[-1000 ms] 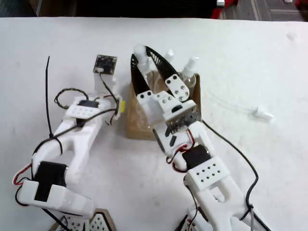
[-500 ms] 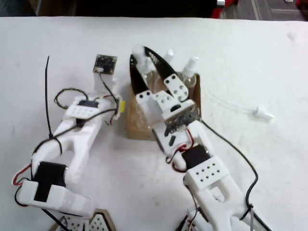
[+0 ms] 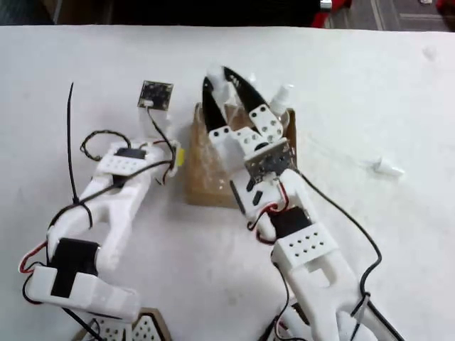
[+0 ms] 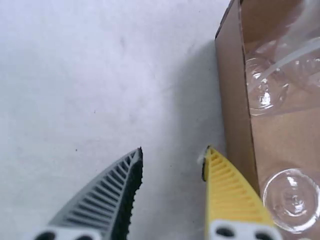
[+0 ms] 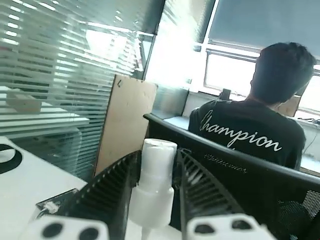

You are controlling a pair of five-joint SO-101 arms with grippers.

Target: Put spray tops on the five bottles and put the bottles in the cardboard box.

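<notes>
My right gripper [image 3: 220, 79] hangs above the far left corner of the cardboard box [image 3: 202, 186], shut on a white spray top [image 3: 215, 75]. In the right wrist view the spray top [image 5: 152, 185] stands upright between the black fingers [image 5: 197, 187]. Clear bottles [image 3: 281, 114] stand in the box, and one at the far right carries a spray top [image 3: 283, 94]. My left gripper [image 4: 172, 160] is low over the table just outside the box's left wall [image 4: 232, 105], open and holding nothing. Two clear bottles [image 4: 265, 92] show inside the box.
A loose white spray top [image 3: 387, 168] lies on the table to the right of the box. Black cables [image 3: 71, 142] trail over the table by the left arm. The table's far edge [image 3: 227, 27] runs behind the box.
My right gripper has swung a little to the right and farther back over the box, still shut on the spray top. The left arm has not moved.
</notes>
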